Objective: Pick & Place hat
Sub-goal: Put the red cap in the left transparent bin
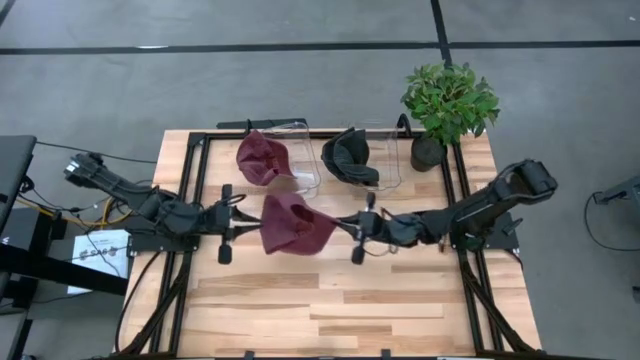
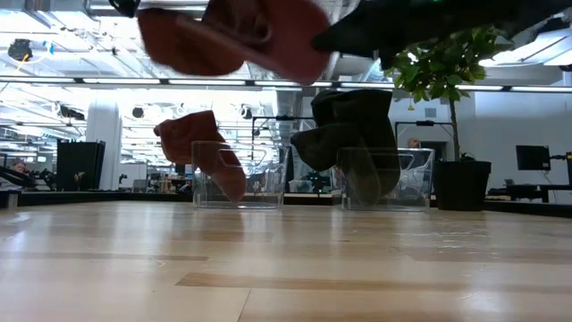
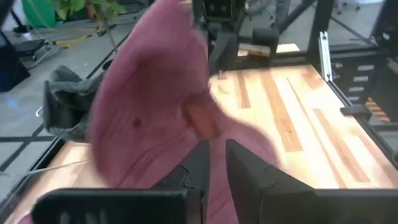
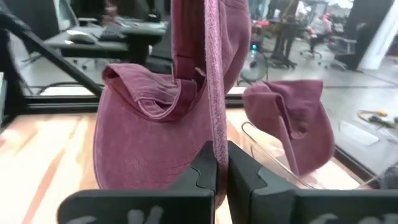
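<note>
A maroon hat (image 1: pixel 295 225) hangs in the air over the middle of the table, held between both grippers. My left gripper (image 1: pixel 252 214) is shut on the side of the hat toward the table's left. My right gripper (image 1: pixel 345 226) is shut on the side toward the table's right. In the low view the hat (image 2: pixel 232 36) shows high above the tabletop, clear of it. My left gripper (image 3: pixel 217 165) pinches the hat's cloth (image 3: pixel 214 134) between its two fingers, coming nearly level from the table's left. The hat rises and spreads beyond the fingers, lifted clear of the table. One layer or several, I cannot tell. My right gripper (image 4: pixel 222 165) pinches the hat's thin stiff edge (image 4: pixel 217 127) between its two fingers, coming nearly level from the table's right. That edge stands upright between the fingers. The crown (image 4: pixel 143 137) bulges to one side, clear of the table.
Two clear bins stand at the table's far side. A second maroon hat (image 1: pixel 262 158) is draped over the left bin (image 1: pixel 305 150), and a dark hat (image 1: pixel 350 157) over the right bin (image 1: pixel 392 150). A potted plant (image 1: pixel 450 100) stands at the far right corner. Bare wood (image 1: pixel 340 310) lies toward the near edge.
</note>
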Tool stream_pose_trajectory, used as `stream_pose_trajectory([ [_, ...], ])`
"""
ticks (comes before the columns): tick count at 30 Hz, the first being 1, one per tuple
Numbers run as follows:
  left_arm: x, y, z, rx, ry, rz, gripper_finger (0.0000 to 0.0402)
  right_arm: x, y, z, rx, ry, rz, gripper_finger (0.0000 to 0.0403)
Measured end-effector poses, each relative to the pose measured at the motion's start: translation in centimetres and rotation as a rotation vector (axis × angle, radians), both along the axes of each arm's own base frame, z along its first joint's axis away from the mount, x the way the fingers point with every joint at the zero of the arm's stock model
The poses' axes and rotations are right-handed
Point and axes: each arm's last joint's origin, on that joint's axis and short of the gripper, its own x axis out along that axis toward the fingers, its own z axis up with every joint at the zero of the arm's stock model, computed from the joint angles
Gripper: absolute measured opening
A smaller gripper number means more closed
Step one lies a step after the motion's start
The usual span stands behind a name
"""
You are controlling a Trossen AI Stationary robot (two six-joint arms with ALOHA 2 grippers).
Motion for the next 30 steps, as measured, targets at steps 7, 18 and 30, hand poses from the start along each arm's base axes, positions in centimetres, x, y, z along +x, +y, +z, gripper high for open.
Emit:
stream_pose_trajectory([
  [7, -0.3, -0.7, -0.1, 0.052, 0.007, -0.059, 0.0049, -6.0, 1.5, 0.7, -0.015, -0.154, 0.016, 0.0001],
  [18, 1.1, -1.6, -0.1, 0.305, -0.021, -0.137, 0.0051, -12.3, 1.0, -0.9, 0.186, -0.545, 0.263, 0.0001],
  [30, 4.6, -3.4, -1.6, 0.902, 0.027, -0.158, 0.0107, -11.7, 0.7, -1.9, 0.446, -0.477, 0.309, 0.0001],
])
